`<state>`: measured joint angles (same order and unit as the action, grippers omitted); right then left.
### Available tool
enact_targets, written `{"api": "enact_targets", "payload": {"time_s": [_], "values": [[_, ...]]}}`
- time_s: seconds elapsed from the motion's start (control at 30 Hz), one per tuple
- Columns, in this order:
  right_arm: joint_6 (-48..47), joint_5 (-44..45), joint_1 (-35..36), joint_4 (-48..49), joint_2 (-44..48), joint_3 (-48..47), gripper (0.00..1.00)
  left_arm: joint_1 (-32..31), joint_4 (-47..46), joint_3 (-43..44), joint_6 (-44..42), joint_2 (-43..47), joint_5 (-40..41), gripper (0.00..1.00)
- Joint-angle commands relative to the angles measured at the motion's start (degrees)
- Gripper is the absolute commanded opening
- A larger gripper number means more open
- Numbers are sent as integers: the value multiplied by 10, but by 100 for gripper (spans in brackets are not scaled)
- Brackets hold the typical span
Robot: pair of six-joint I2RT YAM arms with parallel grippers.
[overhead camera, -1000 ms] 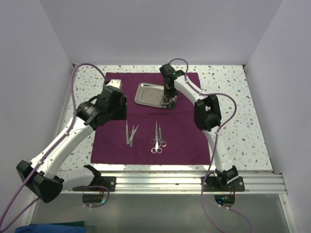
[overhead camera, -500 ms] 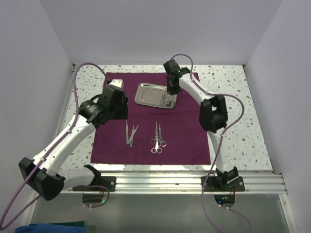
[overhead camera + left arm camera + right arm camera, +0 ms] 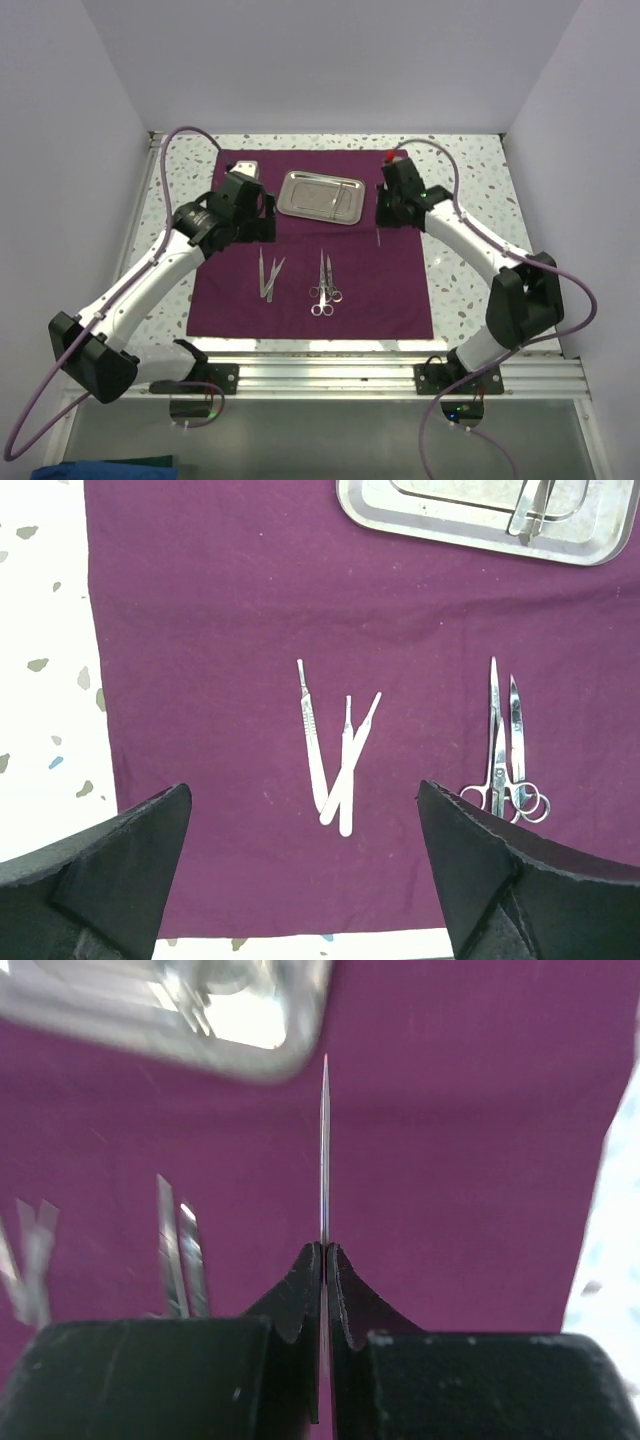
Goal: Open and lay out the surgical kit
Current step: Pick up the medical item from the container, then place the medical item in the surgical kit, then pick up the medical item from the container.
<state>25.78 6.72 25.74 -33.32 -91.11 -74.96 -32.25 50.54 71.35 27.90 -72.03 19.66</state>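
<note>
The surgical kit's maroon cloth (image 3: 400,290) lies spread flat on the table. Its shiny steel tray (image 3: 300,195) sits at the back of the cloth, with one instrument (image 3: 530,508) lying in it. Three thin silver handles (image 3: 335,755) and ring-handled scissors and forceps (image 3: 505,755) lie side by side nearer the front. My left gripper (image 3: 302,792) hovers open and empty above the thin handles, its wide-set fingers (image 3: 110,865) apart. My right gripper (image 3: 325,1252) is shut on a thin silver instrument (image 3: 324,1150), held just right of the tray's corner (image 3: 200,1020) above the cloth.
Speckled white tabletop (image 3: 480,230) borders the cloth on the left, right and back. Plain walls enclose the table on three sides. An aluminium rail (image 3: 330,372) with both arm bases runs along the near edge.
My right arm swung from over the tray to its right side, carrying the thin instrument out. My left gripper opened wider and shifted slightly to the right.
</note>
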Motion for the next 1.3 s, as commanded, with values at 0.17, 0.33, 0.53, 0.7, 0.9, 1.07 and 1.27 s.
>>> {"api": "enact_targets", "payload": {"time_s": [0.17, 0.33, 0.53, 0.7, 0.9, 1.07, 1.27], "values": [[91, -65, 55, 96, 52, 191, 0, 7, -42, 17, 25, -29, -21, 99], [94, -65, 54, 106, 31, 206, 0, 7, -40, 32, 30, -51, -23, 100], [77, -62, 55, 65, 19, 179, 87, 8, -37, 30, 31, -51, -19, 99], [52, -38, 54, 23, -1, 77, 89, 9, -33, 25, 23, -44, -11, 99], [33, -25, 50, -9, -132, -129, 88, 17, -26, 33, 4, -36, -2, 99], [30, -10, 36, -36, -257, -290, 79, 27, -17, 25, -3, -18, -1, 99], [28, 36, 19, -97, -401, -437, 49, 40, -9, -4, -13, 12, -3, 100]]}}
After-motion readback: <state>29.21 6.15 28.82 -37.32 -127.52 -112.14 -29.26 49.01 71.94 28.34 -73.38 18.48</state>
